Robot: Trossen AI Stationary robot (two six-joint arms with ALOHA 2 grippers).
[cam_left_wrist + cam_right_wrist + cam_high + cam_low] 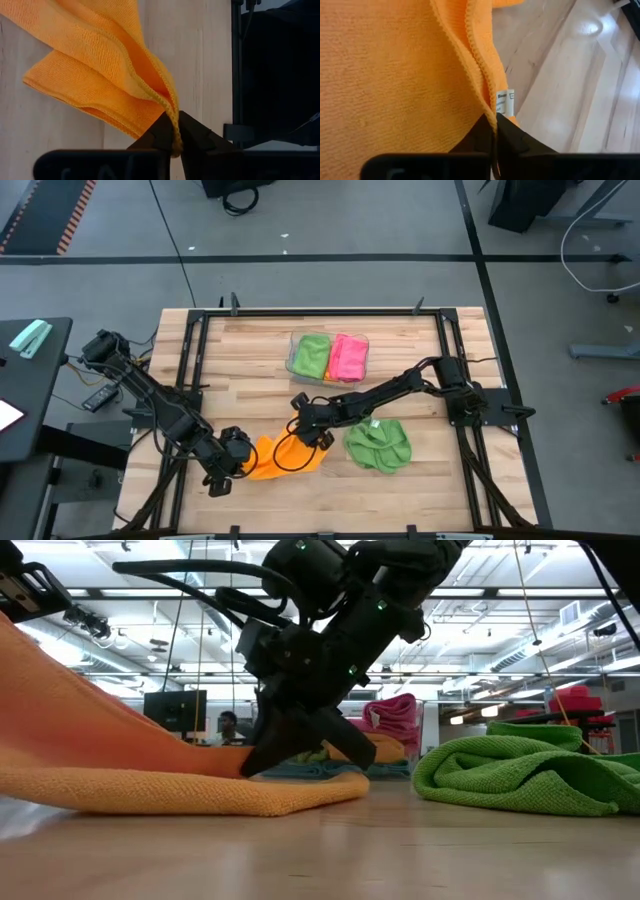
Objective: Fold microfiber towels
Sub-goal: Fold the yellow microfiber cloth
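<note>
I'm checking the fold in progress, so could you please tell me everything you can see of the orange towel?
The orange towel is a soft, nubby microfiber cloth with a stitched hem and a small white label at one edge. It lies doubled over on the wooden table, near its front edge, left of the crumpled green towel and apart from it. The left gripper is shut on one hemmed edge, lifting that end; the right gripper is shut on the edge by the label.

The orange towel (150,780) runs off the low view's left edge; its label's (505,101) print is unreadable
</note>
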